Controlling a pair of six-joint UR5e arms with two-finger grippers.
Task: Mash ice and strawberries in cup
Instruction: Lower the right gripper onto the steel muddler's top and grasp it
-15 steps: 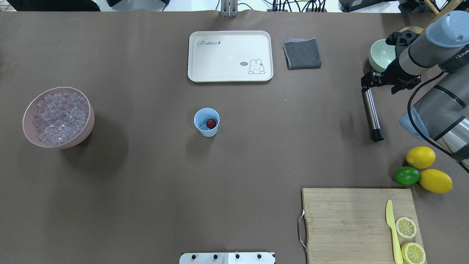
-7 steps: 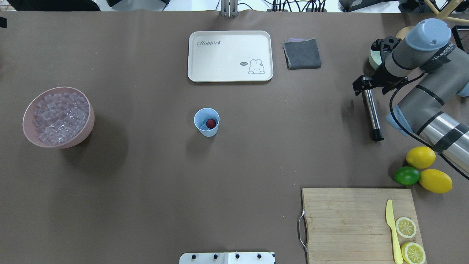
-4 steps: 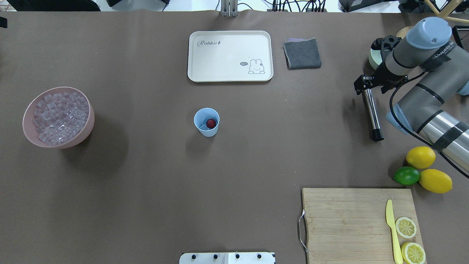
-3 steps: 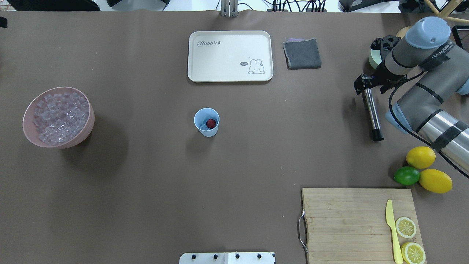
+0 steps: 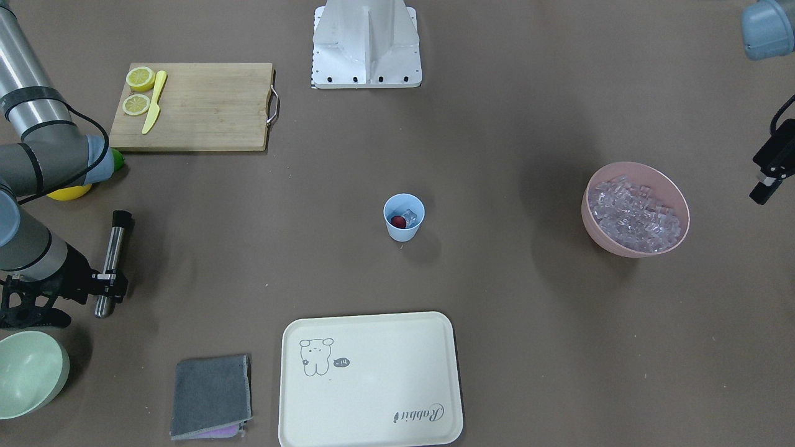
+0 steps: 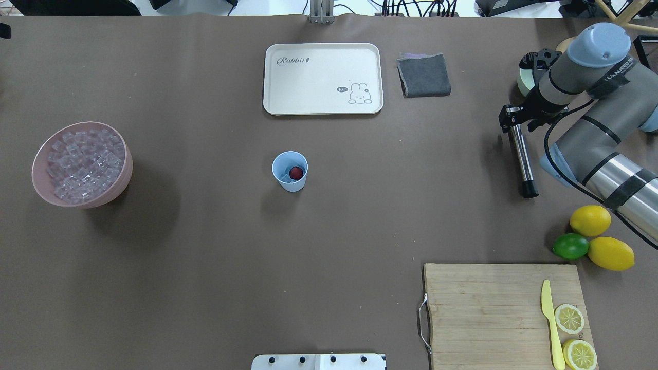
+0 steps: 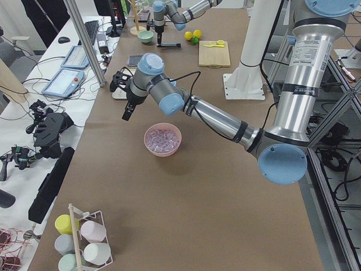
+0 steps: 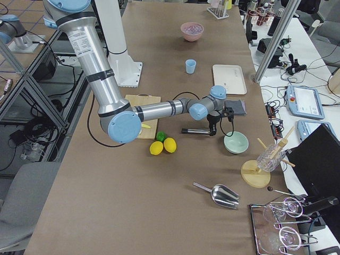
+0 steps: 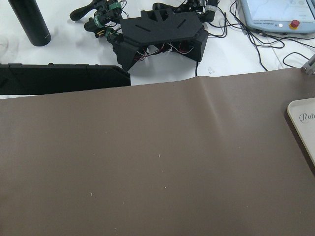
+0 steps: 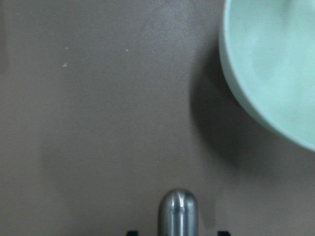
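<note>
The left claw (image 5: 763, 186) hung above the counter (image 6: 205, 257) far to the left of the cup (image 6: 293, 187), out past the pink bowl (image 6: 125, 177). Whether its jaws were open or closed could not be told. The pink bowl, well left of the cup, was heaped with ice cubes (image 6: 82, 164). The cup stood upright with the strawberry (image 6: 295, 172) and a bit of ice (image 5: 410, 216) inside it, side by side. Beyond the cup lay a cream tray (image 6: 318, 77), and to the right of that a folded grey cloth (image 6: 424, 75). Far to the right of the cup, the right claw (image 6: 514, 121) was low at the far end of a metal muddler (image 6: 523, 162) that lay flat on the counter. Its jaws were parted, one on each side of the rounded steel tip, with a gap showing on both sides in the wrist view. A pale-green bowl (image 5: 28, 372) sat just beyond that claw.
</note>
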